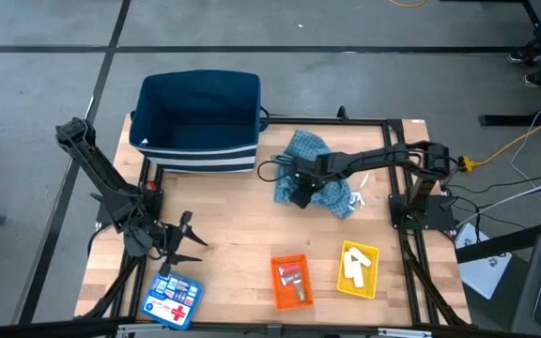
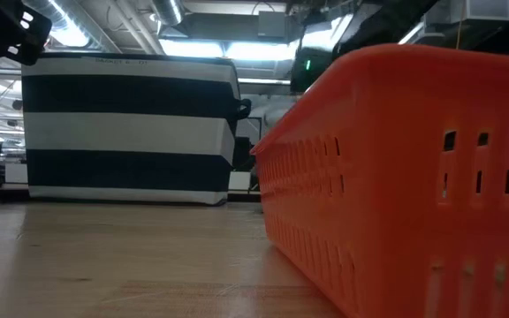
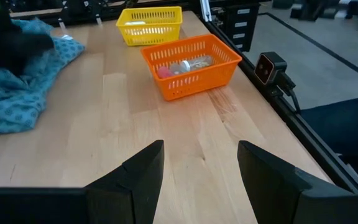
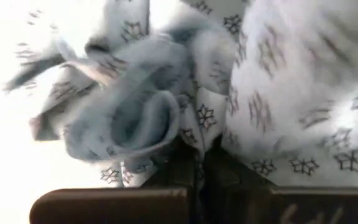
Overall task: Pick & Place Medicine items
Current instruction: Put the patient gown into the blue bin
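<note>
The right pincer (image 1: 301,199) pinches the crumpled blue patterned cloth (image 1: 310,150) mid-table, while small white cylindrical medicine sticks (image 1: 352,268) (light, stiff, probably best gripped mid-length) lie in the yellow plastic basket (image 1: 371,283), near right.

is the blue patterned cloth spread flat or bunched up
Bunched up. The blue patterned cloth lies in a crumpled heap with raised folds on the table, and the right end effector is down in it.

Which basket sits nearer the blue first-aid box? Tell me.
The orange basket; it lies between the first-aid box and the yellow basket, which is farther right.
</note>
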Controlling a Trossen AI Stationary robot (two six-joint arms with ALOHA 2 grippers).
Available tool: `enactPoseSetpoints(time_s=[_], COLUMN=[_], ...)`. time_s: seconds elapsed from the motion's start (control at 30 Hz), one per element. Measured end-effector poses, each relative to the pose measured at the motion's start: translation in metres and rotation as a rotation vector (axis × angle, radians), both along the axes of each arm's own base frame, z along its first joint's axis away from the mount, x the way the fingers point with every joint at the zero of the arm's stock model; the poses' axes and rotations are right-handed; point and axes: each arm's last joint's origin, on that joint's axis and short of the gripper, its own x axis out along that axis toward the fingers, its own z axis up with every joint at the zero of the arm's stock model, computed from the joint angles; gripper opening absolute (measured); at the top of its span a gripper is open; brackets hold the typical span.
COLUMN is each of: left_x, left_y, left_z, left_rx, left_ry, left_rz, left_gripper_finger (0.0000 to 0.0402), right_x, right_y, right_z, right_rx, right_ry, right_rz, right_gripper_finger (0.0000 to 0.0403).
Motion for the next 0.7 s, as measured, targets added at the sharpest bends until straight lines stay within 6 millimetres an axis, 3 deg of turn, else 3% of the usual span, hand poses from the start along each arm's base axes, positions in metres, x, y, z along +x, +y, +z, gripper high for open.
enactPoseSetpoints(time_s=[0.23, 0.47, 0.7], left_x=[0.0, 0.0, 0.0], left_y=[0.0, 0.0, 0.0], left_z=[0.0, 0.0, 0.0], left_rx=[-0.001, -0.002, -0.002], left_ry=[0.001, 0.001, 0.0], left_rz=[-0.002, -0.002, -0.002], left_gripper_finger=[0.02, 0.02, 0.02], right_x=[-0.011, -0.043, -0.073], right_y=[0.012, 0.019, 0.021], right_z=[0.063, 0.131, 0.18], right_rx=[-0.118, -0.271, -0.415], right_ry=[-0.219, -0.454, -0.67], right_rz=[-0.041, -0.125, -0.2], right_gripper_finger=[0.0006, 0.0005, 0.0005])
